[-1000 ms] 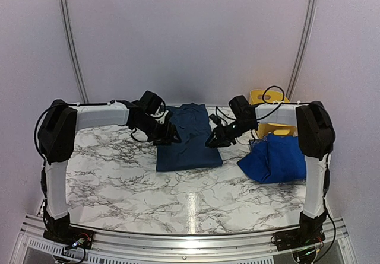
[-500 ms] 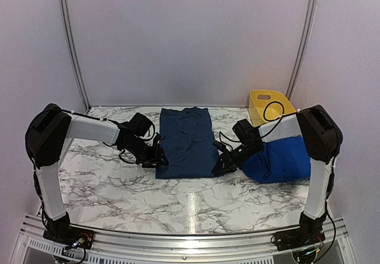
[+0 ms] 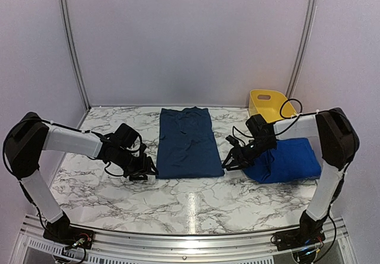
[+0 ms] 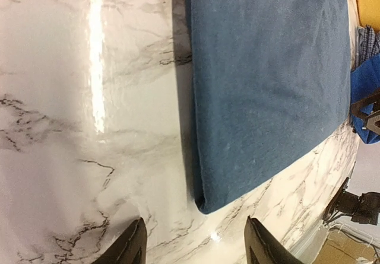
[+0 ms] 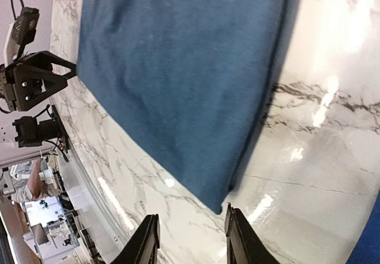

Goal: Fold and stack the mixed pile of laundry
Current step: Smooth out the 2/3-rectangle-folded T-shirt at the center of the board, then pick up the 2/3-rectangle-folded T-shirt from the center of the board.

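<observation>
The dark denim-blue garment (image 3: 187, 142) lies folded flat in a long rectangle at the table's middle. My left gripper (image 3: 144, 170) sits low beside its near left corner, open and empty. In the left wrist view that gripper (image 4: 193, 247) has the garment's corner (image 4: 208, 202) just ahead of its jaws. My right gripper (image 3: 228, 160) is open by the near right corner, which lies just ahead of it (image 5: 190, 241) in the right wrist view as the garment (image 5: 184, 68) spreads beyond. The bright royal-blue garment (image 3: 286, 160) lies bunched at the right, under the right arm.
A yellow plastic tub (image 3: 270, 104) stands at the back right. A bit of checked cloth (image 4: 368, 41) shows near the tub in the left wrist view. Bare marble table (image 3: 190, 207) lies in front; a metal rail (image 3: 190, 240) runs along the near edge.
Both grippers carried the denim-blue garment's edge down toward the near side, laid it flat, let go and drew apart sideways. The garment now lies longer and smoother.
</observation>
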`<state>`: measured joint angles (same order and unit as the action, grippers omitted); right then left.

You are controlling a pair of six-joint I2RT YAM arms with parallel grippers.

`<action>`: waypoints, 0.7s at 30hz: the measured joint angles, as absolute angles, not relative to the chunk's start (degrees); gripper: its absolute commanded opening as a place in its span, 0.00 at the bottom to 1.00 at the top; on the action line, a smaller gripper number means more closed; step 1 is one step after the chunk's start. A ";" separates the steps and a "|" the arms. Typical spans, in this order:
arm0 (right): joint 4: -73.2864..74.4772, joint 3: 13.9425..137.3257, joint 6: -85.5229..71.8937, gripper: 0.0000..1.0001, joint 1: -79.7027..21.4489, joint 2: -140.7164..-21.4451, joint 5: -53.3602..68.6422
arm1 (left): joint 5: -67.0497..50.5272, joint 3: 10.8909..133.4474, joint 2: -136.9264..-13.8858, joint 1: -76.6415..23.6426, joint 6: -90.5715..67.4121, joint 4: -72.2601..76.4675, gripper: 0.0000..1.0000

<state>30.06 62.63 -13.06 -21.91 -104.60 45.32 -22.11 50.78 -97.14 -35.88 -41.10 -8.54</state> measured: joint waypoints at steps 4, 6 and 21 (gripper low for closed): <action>28.32 60.47 -13.93 0.36 -21.89 -106.43 44.80 | -23.18 49.36 -98.21 -36.60 -43.75 -4.03 0.51; 27.03 59.42 -14.92 0.36 -21.96 -106.74 44.91 | -23.92 48.18 -98.61 -36.95 -45.12 -0.38 0.47; 22.52 59.48 -15.97 0.00 -23.99 -109.58 45.76 | -25.41 46.70 -102.52 -38.22 -49.04 8.84 0.00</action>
<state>22.52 59.48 -15.97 -23.99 -109.58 45.76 -25.41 46.70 -102.52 -38.22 -49.04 8.84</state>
